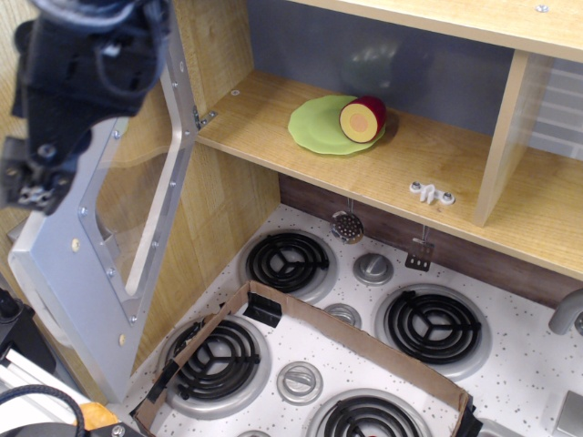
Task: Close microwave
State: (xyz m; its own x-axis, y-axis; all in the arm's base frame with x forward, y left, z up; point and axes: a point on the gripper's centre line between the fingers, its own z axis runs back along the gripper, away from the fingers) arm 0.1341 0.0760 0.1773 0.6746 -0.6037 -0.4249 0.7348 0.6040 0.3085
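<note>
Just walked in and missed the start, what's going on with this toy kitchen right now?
A black robot arm is working on the microwave door, which stands wide open, swung out to the left. Its claw is at the far left, by the door's outer edge; whether it is open or shut cannot be made out. Inside the compartment sits a green plate with a halved red fruit on it. The stove burners below are untouched.
</note>
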